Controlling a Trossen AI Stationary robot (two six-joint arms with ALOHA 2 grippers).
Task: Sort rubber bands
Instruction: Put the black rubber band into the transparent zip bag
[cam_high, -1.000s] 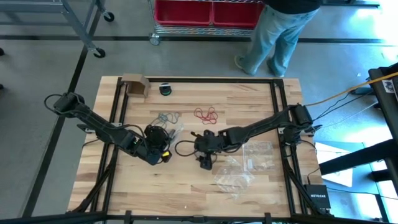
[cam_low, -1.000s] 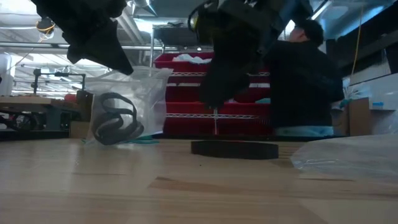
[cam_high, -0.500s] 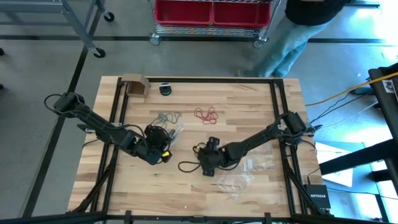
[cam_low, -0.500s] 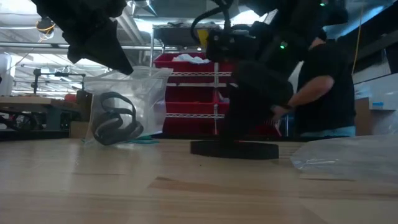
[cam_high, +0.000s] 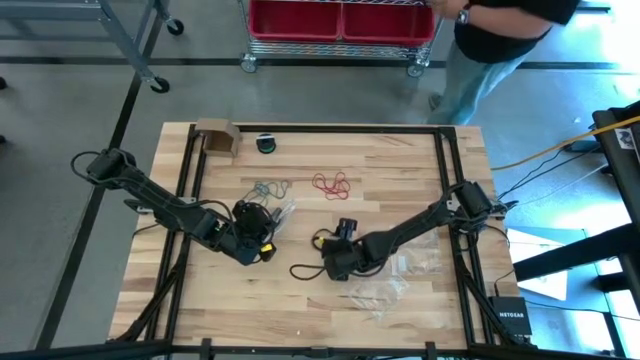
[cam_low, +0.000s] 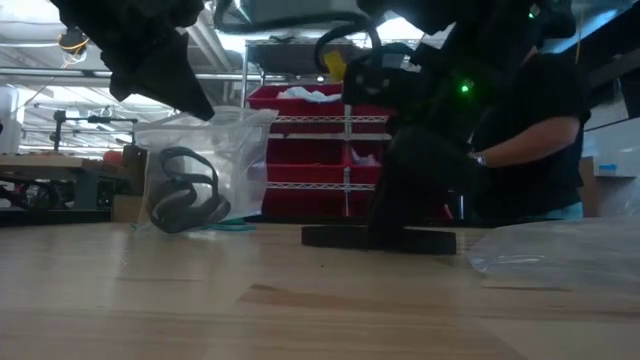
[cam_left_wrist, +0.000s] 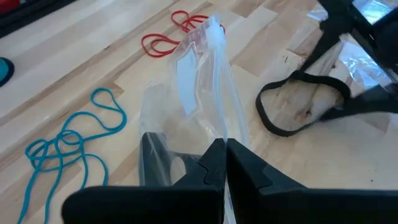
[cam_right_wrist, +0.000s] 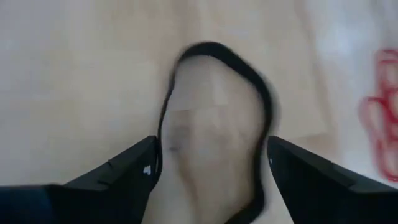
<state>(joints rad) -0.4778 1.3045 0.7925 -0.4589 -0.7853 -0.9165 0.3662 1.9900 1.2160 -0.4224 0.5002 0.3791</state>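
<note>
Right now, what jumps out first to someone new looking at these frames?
The right gripper sits low at mid-table, fingers spread over a black rubber band lying flat on the wood. Beside it, the left gripper is shut on a clear zip bag that already holds black bands. Red bands and teal bands lie loose farther back.

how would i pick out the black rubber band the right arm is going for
On the wooden table, look just ahead of the open right gripper, near the table's middle. The black rubber band lies flat there as one loose loop. It is thicker and darker than the red bands and teal bands farther back.
</note>
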